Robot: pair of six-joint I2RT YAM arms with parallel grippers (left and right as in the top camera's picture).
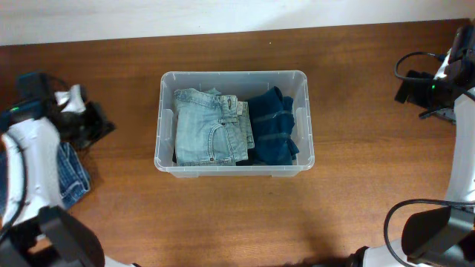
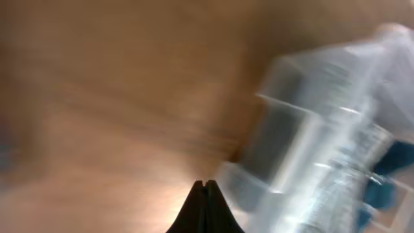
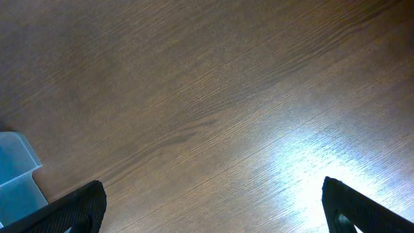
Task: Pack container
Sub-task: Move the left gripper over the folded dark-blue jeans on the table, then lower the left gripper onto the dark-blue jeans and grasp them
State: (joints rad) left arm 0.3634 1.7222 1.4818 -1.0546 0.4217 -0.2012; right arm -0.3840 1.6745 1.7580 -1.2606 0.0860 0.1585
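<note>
The clear plastic container (image 1: pixel 234 167) stands in the middle of the wooden table. Folded light-blue jeans (image 1: pixel 210 127) fill its left half and a dark blue garment (image 1: pixel 273 127) its right half. My left gripper (image 2: pixel 205 186) is shut and empty above bare wood, left of the container, which shows blurred in the left wrist view (image 2: pixel 323 136). In the overhead view the left gripper (image 1: pixel 100 124) sits at the far left. My right gripper (image 3: pixel 213 207) is open wide and empty over bare wood at the far right (image 1: pixel 415 89). A container corner (image 3: pixel 16 171) shows at the left of the right wrist view.
More blue denim (image 1: pixel 73 176) lies at the table's left edge, beside the left arm. Arm bases (image 1: pixel 63 237) and cables (image 1: pixel 408 67) stand at the front corners and far right.
</note>
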